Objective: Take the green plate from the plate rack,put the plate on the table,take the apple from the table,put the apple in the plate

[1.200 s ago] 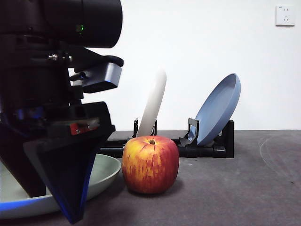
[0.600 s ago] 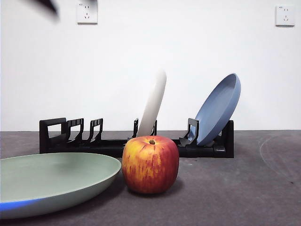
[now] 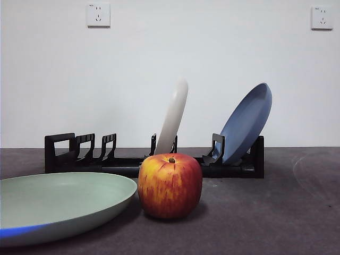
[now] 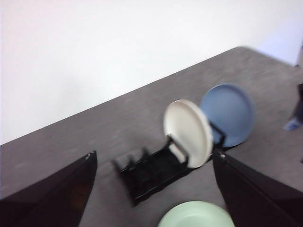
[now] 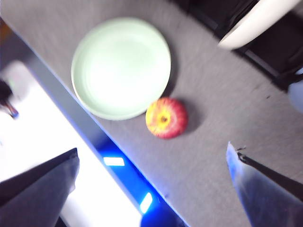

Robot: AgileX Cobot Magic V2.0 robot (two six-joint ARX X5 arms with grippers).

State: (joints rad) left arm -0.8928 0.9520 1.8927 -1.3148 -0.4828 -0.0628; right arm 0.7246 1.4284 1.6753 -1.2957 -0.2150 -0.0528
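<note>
— Dark grey table [image 3: 276, 212], white wall behind; where's everything?
— Green plate [image 3: 58, 204] lies flat, cut off at the frame's edge, the apple [image 3: 170, 186] just beside its rim. Plate rack [image 3: 133, 162] behind holds a cream plate [image 3: 174, 117] and a blue plate [image 3: 247, 122].
— Grippers?
— Left gripper [image 4: 151, 189] and right gripper [image 5: 151, 189] both spread wide, empty, high up — wrist views blurred.

The green plate [image 3: 58, 204] runs off the front view's left edge, the apple [image 3: 170, 185] hides part of the plate rack [image 3: 133, 162] behind it, and the right wrist view is motion-blurred, clipping the cream-white plate [image 5: 255, 21].
</note>
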